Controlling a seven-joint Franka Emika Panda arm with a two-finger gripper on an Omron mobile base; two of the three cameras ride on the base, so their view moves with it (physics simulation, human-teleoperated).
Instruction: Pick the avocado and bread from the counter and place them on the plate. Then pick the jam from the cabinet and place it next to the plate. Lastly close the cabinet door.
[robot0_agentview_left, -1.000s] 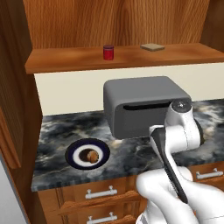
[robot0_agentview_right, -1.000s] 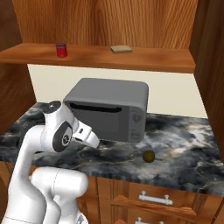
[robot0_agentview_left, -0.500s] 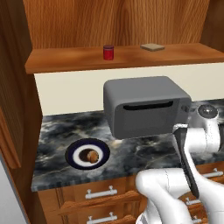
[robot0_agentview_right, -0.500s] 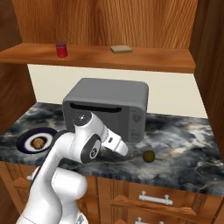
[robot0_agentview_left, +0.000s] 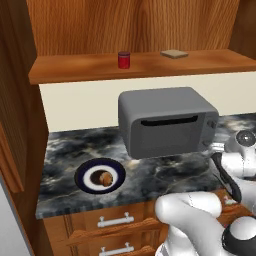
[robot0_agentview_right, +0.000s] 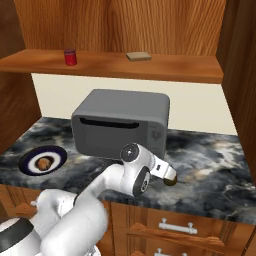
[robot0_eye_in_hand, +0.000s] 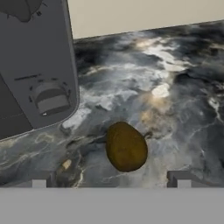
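The avocado (robot0_eye_in_hand: 126, 146), a dark olive lump, lies on the dark marble counter (robot0_eye_in_hand: 175, 87) just ahead of my gripper (robot0_eye_in_hand: 110, 180). The gripper is open, one fingertip to either side of the avocado and nothing between them. In the right base view my hand leans down over the avocado (robot0_agentview_right: 171, 181), right of the oven. The bread (robot0_agentview_left: 104, 177) sits in the middle of the navy-rimmed plate (robot0_agentview_left: 82, 176) at the counter's left. The red jam (robot0_agentview_left: 123, 59) stands on the open cabinet's shelf (robot0_agentview_left: 75, 70).
A grey toaster oven (robot0_agentview_left: 167, 122) stands at the back of the counter between plate and avocado; its corner (robot0_eye_in_hand: 39, 65) is close on the hand's left. A flat tan slab (robot0_agentview_left: 174, 53) lies on the shelf. Brown drawers (robot0_agentview_right: 175, 227) run below the counter edge.
The arm has swung right, from in front of the oven's left side to above the avocado. Its jaws stayed open. Bread, plate and jam have not moved.
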